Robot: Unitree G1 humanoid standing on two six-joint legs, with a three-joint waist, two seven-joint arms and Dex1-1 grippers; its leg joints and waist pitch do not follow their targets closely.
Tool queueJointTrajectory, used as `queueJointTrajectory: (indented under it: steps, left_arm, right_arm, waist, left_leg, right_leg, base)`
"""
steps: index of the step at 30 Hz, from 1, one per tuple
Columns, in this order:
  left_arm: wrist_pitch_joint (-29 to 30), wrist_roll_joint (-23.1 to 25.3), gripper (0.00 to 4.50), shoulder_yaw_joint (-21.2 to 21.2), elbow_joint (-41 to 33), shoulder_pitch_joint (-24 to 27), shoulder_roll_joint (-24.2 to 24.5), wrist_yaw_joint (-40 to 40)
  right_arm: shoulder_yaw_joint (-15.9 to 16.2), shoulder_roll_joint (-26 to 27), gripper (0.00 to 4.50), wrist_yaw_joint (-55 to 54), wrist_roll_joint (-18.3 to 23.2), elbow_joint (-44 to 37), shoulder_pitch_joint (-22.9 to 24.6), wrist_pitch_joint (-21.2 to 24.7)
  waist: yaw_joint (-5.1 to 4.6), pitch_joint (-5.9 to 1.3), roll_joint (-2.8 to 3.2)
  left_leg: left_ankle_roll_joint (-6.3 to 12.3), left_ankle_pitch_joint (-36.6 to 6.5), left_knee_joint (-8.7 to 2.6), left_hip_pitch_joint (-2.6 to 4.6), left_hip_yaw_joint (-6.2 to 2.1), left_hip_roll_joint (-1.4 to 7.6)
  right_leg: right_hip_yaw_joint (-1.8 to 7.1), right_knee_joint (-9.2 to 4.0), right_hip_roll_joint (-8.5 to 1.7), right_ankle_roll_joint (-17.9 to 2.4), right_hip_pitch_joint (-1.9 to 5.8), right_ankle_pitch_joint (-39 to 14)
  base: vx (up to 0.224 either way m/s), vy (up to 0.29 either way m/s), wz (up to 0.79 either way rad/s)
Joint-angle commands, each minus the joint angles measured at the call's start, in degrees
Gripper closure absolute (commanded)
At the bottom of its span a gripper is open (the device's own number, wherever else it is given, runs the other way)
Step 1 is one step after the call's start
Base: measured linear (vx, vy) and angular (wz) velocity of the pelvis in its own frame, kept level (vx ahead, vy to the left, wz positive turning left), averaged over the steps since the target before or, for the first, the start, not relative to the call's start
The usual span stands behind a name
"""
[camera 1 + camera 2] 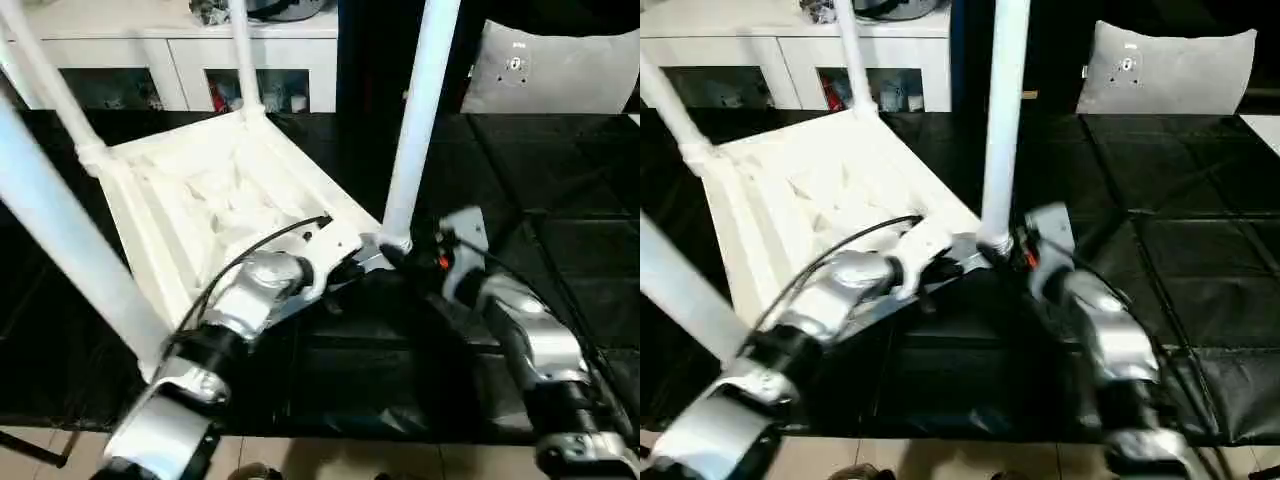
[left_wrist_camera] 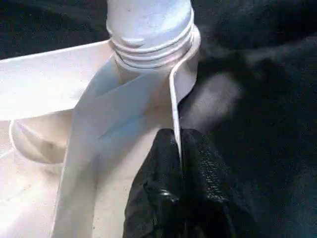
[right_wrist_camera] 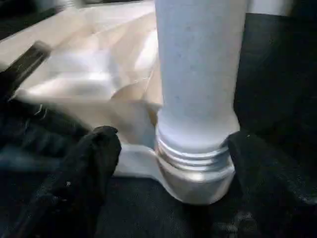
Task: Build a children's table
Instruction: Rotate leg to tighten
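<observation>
— Your left gripper [image 2: 179, 148] pinched the rim of the upside-down table [image 1: 210, 200] on the black surface, right?
— Yes. Your right gripper [image 3: 171, 158] stood wide apart around the leg [image 3: 198, 69]. You needed more turns.

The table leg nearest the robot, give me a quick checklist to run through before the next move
1. Left gripper shut on the table top's rim beside the socket: ok.
2. Right gripper open, fingers either side of the near leg, not touching: ok.
3. Near leg standing in its corner socket: ok.
4. Leg screwed fully home: not ok, threads show above the socket.
5. Other three legs in place: ok for seated, tightness cannot tell.
6. Table top upside down on the black surface: ok.
</observation>
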Motion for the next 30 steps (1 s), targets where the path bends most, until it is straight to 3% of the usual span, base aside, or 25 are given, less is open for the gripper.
queueJointTrajectory:
  steps: [1, 6, 8, 11, 12, 15, 19, 25, 30]
  left_arm:
    - [-4.1, 1.0, 4.5, -2.9, -1.3, 0.9, 2.3, -5.5]
    - [-7.7, 1.3, 4.5, -5.3, -1.5, 1.7, 5.6, -11.9]
    - [-9.0, 0.0, 4.5, -6.0, -2.4, 2.1, 7.4, -17.3]
    - [-9.3, -1.3, 4.5, -6.6, -3.6, 2.4, 8.6, -21.4]
    - [-9.4, -1.5, 4.5, -6.7, -3.8, 2.5, 8.7, -21.9]
    - [-9.5, -2.9, 4.5, -7.9, -6.2, 3.0, 10.2, -27.1]
    - [-9.7, -3.4, 4.5, -8.6, -7.4, 3.2, 11.0, -29.7]
    - [-9.6, -3.2, 4.5, -8.7, -7.5, 3.0, 11.0, -30.5]
    - [-9.3, -3.3, 4.5, -8.7, -7.6, 2.9, 10.9, -30.5]
  right_arm:
    - [1.1, -1.5, 0.29, 5.4, 0.4, -1.9, 0.1, -1.5]
    - [2.1, -4.8, 0.18, 13.3, 1.7, -1.3, -0.2, -3.4]
    - [2.6, -6.2, 0.18, 19.8, 4.7, -1.2, -0.4, -2.8]
    - [3.1, -6.9, 0.18, 22.8, 5.5, -0.4, -0.9, -3.3]
    - [3.1, -6.9, 0.44, 23.2, 5.6, -0.3, -1.0, -3.2]
    - [3.9, -7.5, 0.68, 27.8, 6.6, 0.0, -1.7, -1.9]
    - [5.2, -8.2, 0.98, 30.8, 7.0, 0.7, -2.2, -1.5]
    - [6.4, -8.0, 1.5, 33.2, 7.1, 1.0, -2.6, -1.0]
    - [6.9, -8.0, 1.95, 34.2, 6.8, 1.1, -2.8, -0.4]
  waist:
    - [0.56, -3.45, -0.81]
    - [1.29, -3.59, -0.78]
    - [1.96, -3.65, -0.64]
    - [2.66, -3.8, -0.63]
    - [2.76, -3.81, -0.59]
    - [3.1, -3.86, -0.81]
    - [3.66, -3.85, -0.68]
    - [3.94, -3.78, -0.97]
    - [3.98, -3.93, -1.05]
  left_leg:
    - [5.23, -12.2, -3.73, 0.62, -1.84, 3.42]
    - [5.16, -12.0, -3.72, 0.79, -1.76, 3.83]
    - [5.23, -12.0, -3.66, 0.85, -1.71, 3.91]
    - [5.23, -11.2, -3.62, 0.98, -1.68, 4.16]
    - [5.12, -11.1, -3.59, 0.98, -1.66, 4.15]
    - [5.03, -10.7, -3.61, 0.9, -1.66, 4.19]
    - [4.65, -11.0, -3.57, 0.98, -1.64, 4.21]
    - [3.85, -11.9, -3.67, 0.94, -1.72, 4.11]
    - [4.24, -10.4, -3.53, 0.86, -1.71, 4.08]
  right_leg:
    - [3.12, -5.02, -5.07, -9.2, 3.05, -17.6]
    - [3.18, -4.58, -5.05, -10.2, 2.84, -16.1]
    - [3.2, -4.37, -5.13, -10.9, 2.94, -15.2]
    - [3.29, -4.04, -5.18, -11.5, 2.76, -13.8]
    - [3.3, -3.97, -5.22, -11.7, 2.72, -13.6]
    - [3.3, -3.78, -5.3, -12.2, 2.84, -13.2]
    - [3.36, -3.9, -5.41, -12.0, 2.73, -14.6]
    - [3.36, -4.14, -5.45, -10.6, 2.77, -17.7]
    - [3.32, -3.93, -5.37, -10.6, 2.77, -16.4]
  base:
    - [0.0, 0.0, 0.0]
    - [0.0, 0.0, 0.0]
    - [0.0, 0.0, 0.0]
    - [0.0, 0.0, 0.0]
    - [0.0, 0.0, 0.0]
    - [0.0, 0.0, 0.0]
    - [0.0, 0.0, 0.0]
    - [0.0, 0.0, 0.0]
    - [0.0, 0.0, 0.0]
